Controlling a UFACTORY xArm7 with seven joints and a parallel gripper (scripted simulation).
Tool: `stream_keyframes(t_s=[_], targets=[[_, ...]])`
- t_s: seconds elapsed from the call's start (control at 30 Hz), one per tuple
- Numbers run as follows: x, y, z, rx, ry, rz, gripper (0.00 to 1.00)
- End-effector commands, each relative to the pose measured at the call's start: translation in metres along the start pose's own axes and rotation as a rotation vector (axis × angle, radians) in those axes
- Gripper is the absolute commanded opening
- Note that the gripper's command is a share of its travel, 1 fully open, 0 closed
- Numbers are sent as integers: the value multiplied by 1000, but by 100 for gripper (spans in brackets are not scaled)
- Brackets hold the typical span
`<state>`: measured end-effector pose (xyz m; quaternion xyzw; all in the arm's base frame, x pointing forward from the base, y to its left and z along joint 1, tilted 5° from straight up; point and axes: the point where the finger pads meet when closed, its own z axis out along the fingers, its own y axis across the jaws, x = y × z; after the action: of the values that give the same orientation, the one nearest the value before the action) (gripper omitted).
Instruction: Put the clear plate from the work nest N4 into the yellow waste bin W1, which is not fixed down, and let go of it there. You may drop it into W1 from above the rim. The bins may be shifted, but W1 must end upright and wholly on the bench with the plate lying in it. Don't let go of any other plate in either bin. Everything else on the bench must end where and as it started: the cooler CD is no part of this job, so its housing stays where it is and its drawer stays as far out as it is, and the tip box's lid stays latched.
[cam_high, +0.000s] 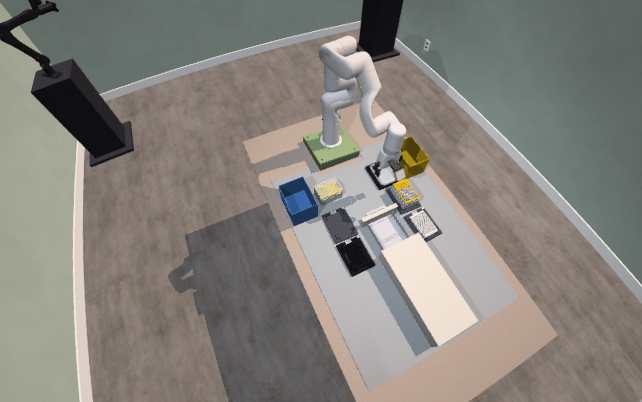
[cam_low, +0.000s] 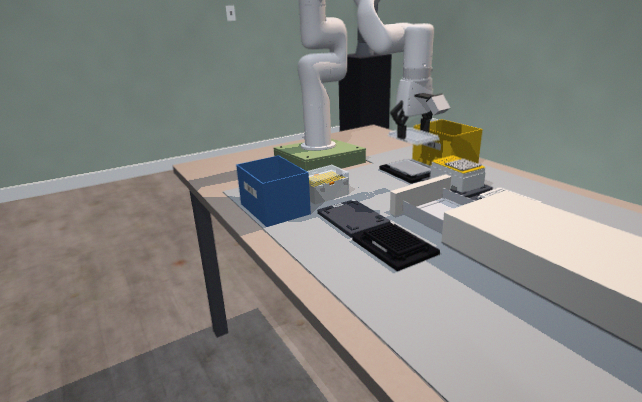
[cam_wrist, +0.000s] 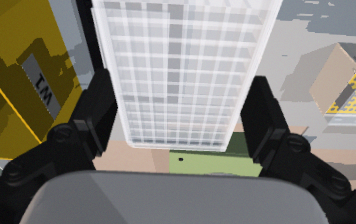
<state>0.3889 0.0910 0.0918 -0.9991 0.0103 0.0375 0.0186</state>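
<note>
My gripper (cam_wrist: 180, 89) is shut on the clear plate (cam_wrist: 182, 70), a see-through gridded well plate held flat between the two black fingers. In the exterior view the gripper (cam_low: 412, 122) holds the plate (cam_low: 416, 134) in the air, level with the rim of the yellow waste bin W1 (cam_low: 451, 141) and just to its left. The top view shows the gripper (cam_high: 387, 167) beside the yellow bin (cam_high: 414, 156), above a black nest (cam_high: 382, 176). In the wrist view the yellow bin (cam_wrist: 35, 85) with its W1 label lies at the left edge.
A blue bin (cam_low: 272, 189) and a tip box (cam_low: 327, 182) stand at the left. A yellow-topped rack (cam_low: 459, 172), two black plates (cam_low: 380, 232), the cream cooler CD (cam_low: 545, 250) with its open drawer (cam_low: 425, 200) and the green arm base (cam_low: 320, 152) share the bench.
</note>
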Motion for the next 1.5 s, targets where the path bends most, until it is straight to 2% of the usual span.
stream_keyframes(t_s=[0.0, 1.47], targets=[[-1, -8, -2, 1, 4, 1, 0], [-37, -109, -2, 1, 4, 1, 0]])
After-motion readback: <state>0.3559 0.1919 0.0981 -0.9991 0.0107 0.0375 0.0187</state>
